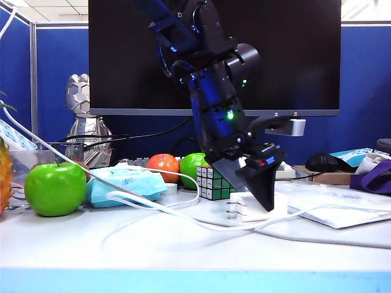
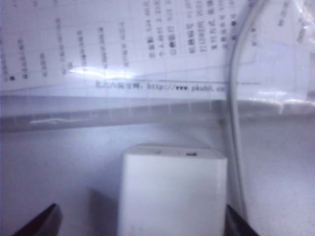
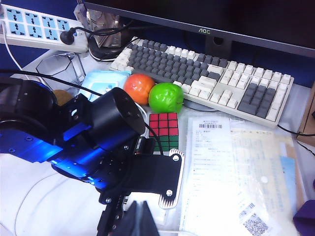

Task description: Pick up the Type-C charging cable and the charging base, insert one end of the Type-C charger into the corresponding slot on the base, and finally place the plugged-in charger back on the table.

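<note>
Nearest the exterior camera ran the light-blue front edge of the flat white table (image 1: pixel 183 256). Further back on it lay the small glossy white charging base (image 1: pixel 253 206), its two metal prongs facing left. The left gripper (image 2: pixel 142 221) was lowered over that block with its black fingers (image 2: pixel 42 222) spread wide on either side, not clamped on it. A thin glossy white Type-C charging cable (image 2: pixel 235 123) ran just beside the base, over a clear plastic sleeve of printed papers (image 2: pixel 123 49). Behind the base stood a colourful Rubik's cube (image 1: pixel 211 182); a green apple (image 1: pixel 55 188) and a pale blue wet-wipes pack (image 1: pixel 125 183) sat well to the left. The right gripper was visible only at the bottom of its own wrist view and was closed; its wrist camera looked down on the left arm (image 3: pixel 74 137), a grey-and-white keyboard (image 3: pixel 206 78) and an orange (image 3: pixel 139 87).
</note>
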Motion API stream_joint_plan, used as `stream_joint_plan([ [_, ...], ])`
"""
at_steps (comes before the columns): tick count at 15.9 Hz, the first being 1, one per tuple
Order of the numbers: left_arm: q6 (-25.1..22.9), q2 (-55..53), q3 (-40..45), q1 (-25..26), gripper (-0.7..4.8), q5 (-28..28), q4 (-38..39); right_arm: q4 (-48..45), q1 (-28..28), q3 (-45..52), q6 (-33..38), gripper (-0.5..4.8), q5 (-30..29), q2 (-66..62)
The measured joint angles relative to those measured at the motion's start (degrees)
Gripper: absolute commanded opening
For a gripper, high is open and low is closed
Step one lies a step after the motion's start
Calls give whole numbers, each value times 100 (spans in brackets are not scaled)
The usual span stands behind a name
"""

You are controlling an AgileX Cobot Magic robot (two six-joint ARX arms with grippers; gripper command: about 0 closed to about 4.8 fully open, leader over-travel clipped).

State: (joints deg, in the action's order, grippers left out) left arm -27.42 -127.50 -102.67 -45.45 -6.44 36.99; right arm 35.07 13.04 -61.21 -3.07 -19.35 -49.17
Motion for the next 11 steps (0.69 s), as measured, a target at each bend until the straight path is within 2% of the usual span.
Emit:
stream_joint_plan([
  [2,0,-111,0,24,430,-186,20,-2,0,0,0,-1,2,-2],
  [3,0,-155,7,17,397,-258,77,-2,0,0,0,-1,2,-2],
  [4,0,-164,4,20,321,-262,59,-2,0,0,0,-1,2,-2],
  [6,28,-175,4,13,286,-295,11,0,0,0,0,-1,2,0],
  [7,24,-175,4,11,70,-295,4,-2,0,0,0,-1,2,0],
  [8,44,-175,2,-20,-6,-293,-28,-2,0,0,0,-1,2,0],
  [10,90,-170,2,-48,-6,-293,-39,-2,0,0,0,-1,2,-2],
  [11,138,323,35,-44,-6,-293,98,-2,0,0,0,-1,2,0],
])
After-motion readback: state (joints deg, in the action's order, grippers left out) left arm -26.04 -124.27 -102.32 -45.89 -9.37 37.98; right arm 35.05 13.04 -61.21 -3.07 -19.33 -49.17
